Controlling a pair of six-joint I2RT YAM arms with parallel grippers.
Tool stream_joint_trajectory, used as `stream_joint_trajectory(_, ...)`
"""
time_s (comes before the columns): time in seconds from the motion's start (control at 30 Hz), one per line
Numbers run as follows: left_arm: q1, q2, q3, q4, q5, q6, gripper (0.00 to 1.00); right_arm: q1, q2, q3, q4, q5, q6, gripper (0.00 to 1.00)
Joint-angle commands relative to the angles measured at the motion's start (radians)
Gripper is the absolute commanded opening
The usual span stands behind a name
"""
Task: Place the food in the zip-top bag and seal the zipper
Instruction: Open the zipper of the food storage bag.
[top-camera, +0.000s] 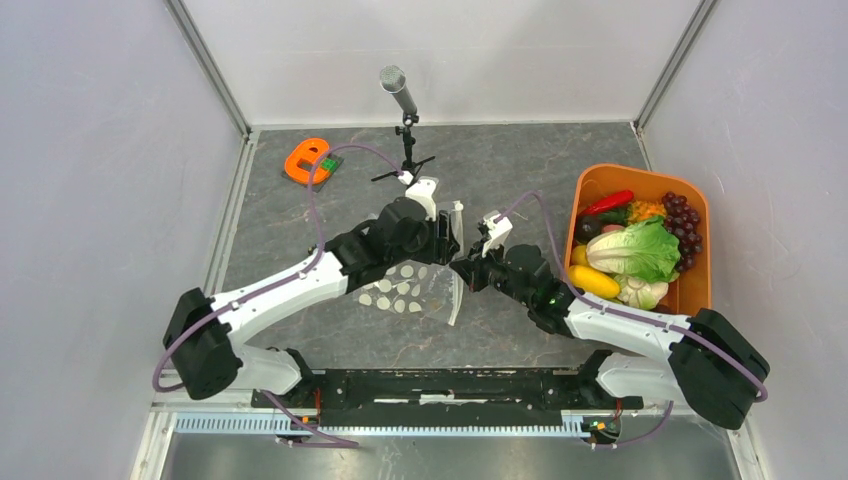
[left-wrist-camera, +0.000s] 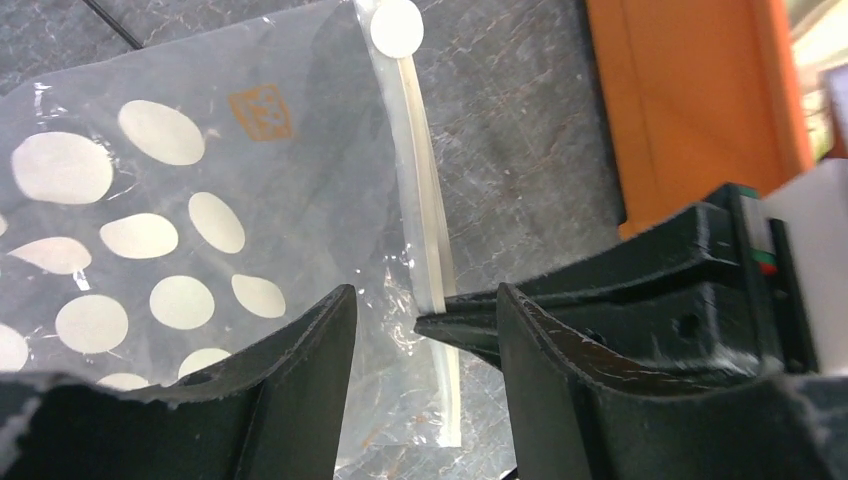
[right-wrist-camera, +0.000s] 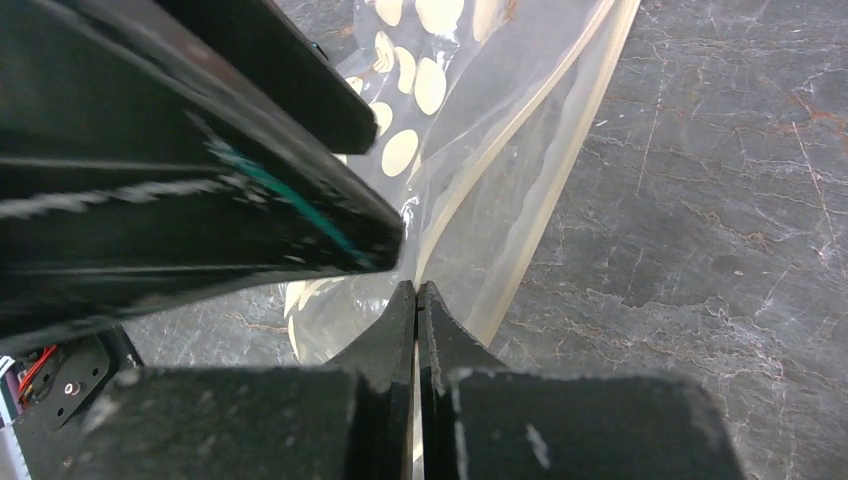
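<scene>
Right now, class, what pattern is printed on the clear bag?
White round dots across the zip-top bag; clearest in the left wrist view.

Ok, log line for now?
right gripper: shut on whitish zipper strip of clear dotted plastic bag; left gripper: open, short of strip; toy food: in orange tub

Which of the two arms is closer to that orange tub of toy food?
The right arm. Its forearm passes right beside the near left corner of the tub. The left arm comes in from the opposite side, over the bag, well away from the tub.
</scene>
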Motion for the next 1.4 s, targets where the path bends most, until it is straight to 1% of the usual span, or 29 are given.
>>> stream_joint_trajectory(0.0,-0.014,0.054,0.057,0.008,-0.054,0.033,0.60,0.006,-0.022,0.009,0.025,0.022,-0.008,0.01)
stream_joint_trajectory(0.2,-0.020,0.096,0.092,-0.007,-0.097,0.055,0.58,0.010,-0.022,0.019,0.020,0.027,-0.012,0.01)
stream_joint_trajectory(0.3,-0.025,0.124,0.116,-0.018,-0.094,0.059,0.54,0.020,-0.011,0.035,-0.014,0.061,-0.033,0.01)
stream_joint_trajectory(0.37,-0.032,0.140,0.134,-0.049,-0.119,0.071,0.50,0.024,-0.013,0.041,-0.027,0.079,-0.033,0.01)
stream_joint_trajectory(0.43,-0.035,0.142,0.135,-0.066,-0.131,0.081,0.49,0.032,-0.021,0.042,-0.037,0.101,-0.037,0.01)
stream_joint_trajectory(0.6,-0.044,0.141,0.128,-0.069,-0.122,0.082,0.47,0.040,-0.022,0.048,-0.036,0.102,-0.046,0.01)
stream_joint_trajectory(0.8,-0.055,0.180,0.149,-0.074,-0.082,0.078,0.45,0.048,-0.026,0.038,-0.003,0.086,-0.043,0.01)
stream_joint_trajectory(0.93,-0.057,0.204,0.157,-0.084,-0.089,0.063,0.44,0.051,-0.047,0.025,0.015,0.087,-0.046,0.01)
stream_joint_trajectory(1.0,-0.057,0.206,0.163,-0.084,-0.094,0.065,0.33,0.051,-0.051,0.028,0.001,0.100,-0.045,0.01)
stream_joint_trajectory(1.03,-0.056,0.207,0.169,-0.090,-0.098,0.067,0.31,0.052,-0.049,0.033,-0.014,0.106,-0.045,0.01)
stream_joint_trajectory(1.2,-0.057,0.208,0.188,-0.117,-0.109,0.085,0.31,0.051,-0.053,0.028,-0.012,0.102,-0.052,0.01)
stream_joint_trajectory(1.27,-0.055,0.207,0.189,-0.124,-0.106,0.087,0.24,0.051,-0.051,0.029,-0.013,0.102,-0.054,0.01)
stream_joint_trajectory(1.37,-0.057,0.201,0.179,-0.127,-0.111,0.089,0.09,0.051,-0.053,0.026,-0.006,0.096,-0.052,0.03)
